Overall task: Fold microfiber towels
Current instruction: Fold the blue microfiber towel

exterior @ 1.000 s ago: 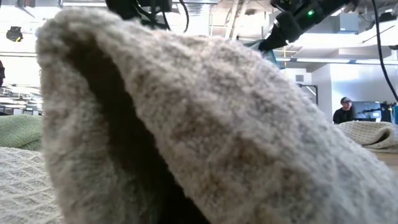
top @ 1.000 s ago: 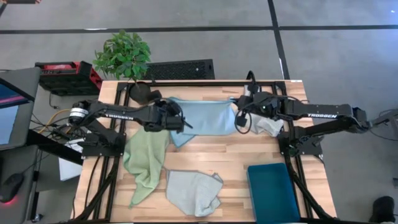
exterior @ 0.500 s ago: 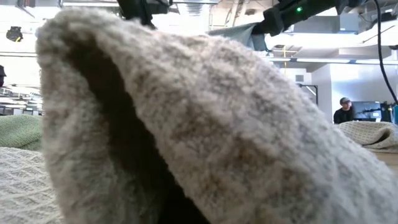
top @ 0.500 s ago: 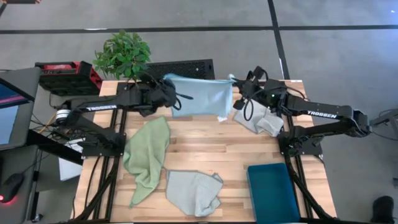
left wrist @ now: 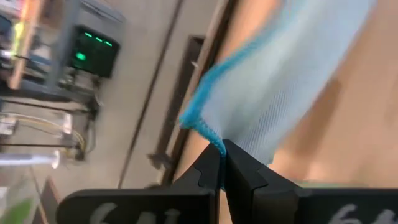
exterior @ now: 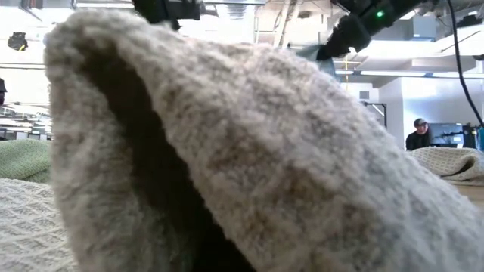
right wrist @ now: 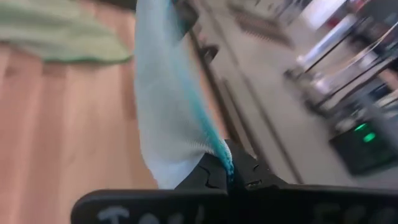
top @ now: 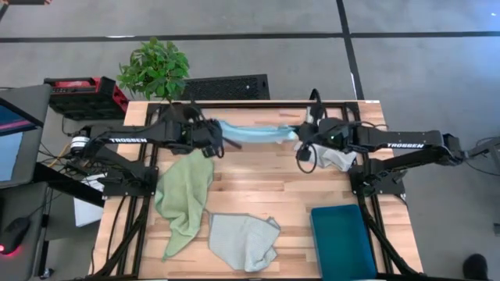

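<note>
A light blue towel [top: 258, 133] spans the gap between my two grippers over the far half of the table. From above it shows as a narrow band. My left gripper [top: 221, 139] is shut on its left end and my right gripper [top: 298, 136] on its right end. A light green towel [top: 184, 195] lies crumpled on the table's left. One pale grey-blue towel [top: 244, 240] lies bunched at the near edge. Another [top: 337, 158] lies under my right arm. In the low view a grey towel [exterior: 249, 166] right at the camera hides nearly everything. My left gripper pinches a corner of the blue towel at its stitched edge [left wrist: 211, 134] between its two fingertips. The fingers slant down from the table's left. The cloth runs away from the fingers toward the other gripper, off the table there. My right gripper pinches the opposite corner at the towel's darker hem [right wrist: 221, 149] between its fingertips. It comes slanting down from the table's right. The cloth stretches from the fingers toward my left gripper, above the wood.
A rigid teal bin [top: 342, 238] stands at the near right corner. A potted plant [top: 155, 69] and a red case [top: 86, 94] stand beyond the far left corner. Bare wood shows in the table's middle [top: 266, 183]. A person [exterior: 417, 132] sits far off in the room.
Both grippers swung the blue towel up toward the table's far edge, where it spread out wide. Then they came back toward the middle. The towel, broad a moment ago, now shows as a narrow band between them.
</note>
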